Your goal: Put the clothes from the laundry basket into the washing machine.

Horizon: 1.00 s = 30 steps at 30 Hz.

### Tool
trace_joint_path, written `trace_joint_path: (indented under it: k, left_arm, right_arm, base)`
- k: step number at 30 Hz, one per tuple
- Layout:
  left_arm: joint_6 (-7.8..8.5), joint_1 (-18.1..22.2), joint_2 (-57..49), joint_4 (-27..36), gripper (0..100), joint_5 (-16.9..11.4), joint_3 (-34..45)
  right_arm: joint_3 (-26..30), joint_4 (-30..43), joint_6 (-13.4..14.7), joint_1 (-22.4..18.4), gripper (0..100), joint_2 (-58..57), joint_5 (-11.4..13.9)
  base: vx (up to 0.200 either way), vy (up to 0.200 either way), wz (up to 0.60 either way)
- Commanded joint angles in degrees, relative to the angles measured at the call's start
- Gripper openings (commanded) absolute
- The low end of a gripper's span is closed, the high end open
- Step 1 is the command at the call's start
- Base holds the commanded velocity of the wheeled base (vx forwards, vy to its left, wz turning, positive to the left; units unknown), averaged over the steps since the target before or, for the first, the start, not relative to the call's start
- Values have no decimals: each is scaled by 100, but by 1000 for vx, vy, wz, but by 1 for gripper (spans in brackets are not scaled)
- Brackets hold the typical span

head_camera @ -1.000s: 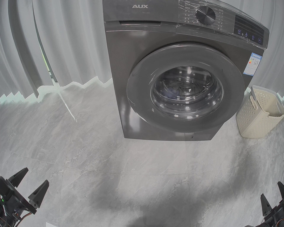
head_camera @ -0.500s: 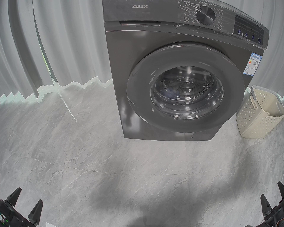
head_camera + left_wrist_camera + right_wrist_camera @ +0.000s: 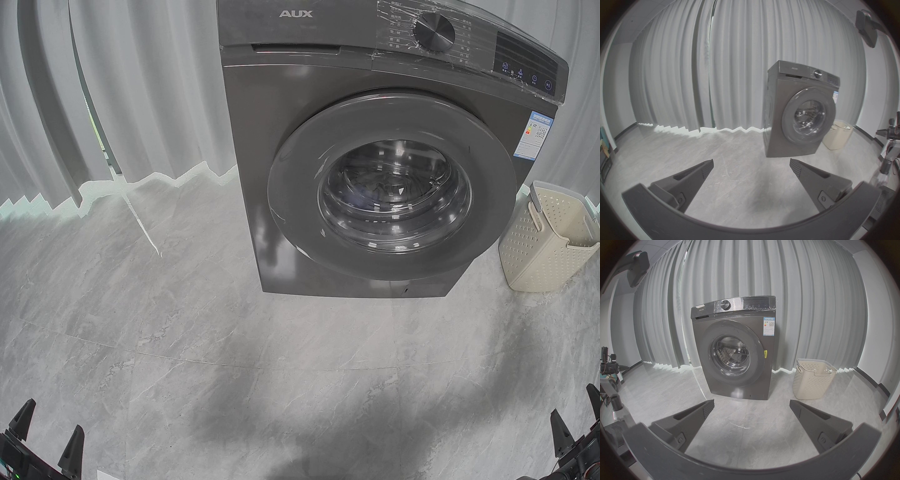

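A dark grey front-loading washing machine stands ahead of me with its round door shut; clothes show dimly through the glass. It also appears in the left wrist view as the washing machine and in the right wrist view as the washing machine. The cream perforated laundry basket stands on the floor to the machine's right; its inside is hidden. My left gripper hangs open at the lower left, far from both. My right gripper is open at the lower right, holding nothing.
Pale pleated curtains run behind and to the left of the machine. Grey marble-look floor lies open between me and the machine. A dark skirting and wall lie beyond the basket.
My left gripper has dropped lower and drawn back toward the bottom left corner of the head view. The right gripper, machine and basket have not moved.
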Motion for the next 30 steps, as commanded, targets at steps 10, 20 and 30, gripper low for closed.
trace_joint_path:
  k: [10, 20, 30]
  left_arm:
    - [-43, -333, -479, 2, 100, 55, 101]
    - [247, -341, -479, 20, 100, 38, 101]
    - [229, -324, -479, 319, 100, 345, 92]
  right_arm:
    - [92, 0, -6, -2, 100, -49, 4]
    - [92, 0, -6, 7, 100, -49, 4]
    - [92, 0, 3, -2, 100, -49, 4]
  base:
    - [0, 0, 0]
    - [0, 0, 0]
    - [0, -140, 0]
